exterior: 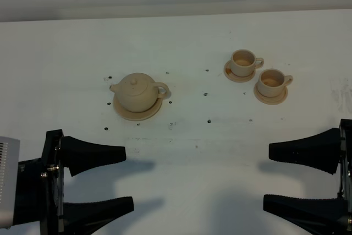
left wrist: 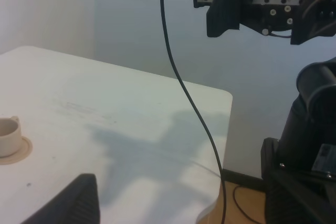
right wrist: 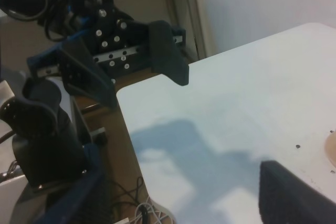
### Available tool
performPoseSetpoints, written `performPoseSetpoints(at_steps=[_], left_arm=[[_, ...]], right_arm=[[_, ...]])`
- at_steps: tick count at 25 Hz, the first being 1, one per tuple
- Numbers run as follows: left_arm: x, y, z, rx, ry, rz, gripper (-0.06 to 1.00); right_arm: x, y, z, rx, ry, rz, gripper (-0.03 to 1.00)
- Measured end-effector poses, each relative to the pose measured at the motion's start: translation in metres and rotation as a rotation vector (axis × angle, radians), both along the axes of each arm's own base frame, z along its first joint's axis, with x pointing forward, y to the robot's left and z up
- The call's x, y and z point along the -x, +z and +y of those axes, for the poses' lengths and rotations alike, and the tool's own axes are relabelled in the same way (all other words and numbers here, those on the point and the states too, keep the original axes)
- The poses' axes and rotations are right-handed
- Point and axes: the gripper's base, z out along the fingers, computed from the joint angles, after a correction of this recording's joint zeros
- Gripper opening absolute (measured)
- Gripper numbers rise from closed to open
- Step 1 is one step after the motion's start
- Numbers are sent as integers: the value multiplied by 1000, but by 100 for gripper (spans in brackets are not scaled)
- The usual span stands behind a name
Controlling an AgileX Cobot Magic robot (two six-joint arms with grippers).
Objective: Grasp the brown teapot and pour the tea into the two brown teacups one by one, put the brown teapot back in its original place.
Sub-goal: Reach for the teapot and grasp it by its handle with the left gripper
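Note:
The brown teapot [exterior: 137, 92] stands upright on its wide saucer, the original place [exterior: 125, 114], left of the table's middle, spout to the left. The two brown teacups [exterior: 243, 61] [exterior: 272, 82] sit on small saucers at the back right. My left gripper [exterior: 125, 179] is open near the front left edge, well in front of the teapot, holding nothing. At the front right, my right gripper [exterior: 267, 176] is open and empty too. The left wrist view shows one teacup [left wrist: 7, 137] and both fingers [left wrist: 73, 203]. Both fingers, the table and the other arm's gripper show in the right wrist view.
Small dark specks dot the white table [exterior: 187, 136] between teapot and cups. A black cable [left wrist: 181, 85] hangs past the table's side edge. The opposite arm's gripper [right wrist: 121, 51] stands beyond the table corner in the right wrist view.

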Motion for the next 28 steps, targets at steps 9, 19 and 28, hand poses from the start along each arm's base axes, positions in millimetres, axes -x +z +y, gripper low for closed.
performPoseSetpoints(at_steps=[9,19,28], left_arm=[[0,0,0,0,0,0,62],[0,0,0,0,0,0,62],[-2,3,0,35,24,1,62]], right_arm=[[0,0,0,4,3,-12,59],[0,-1,0,10,5,-15,59],[0,0,0,2,1,-2,59]])
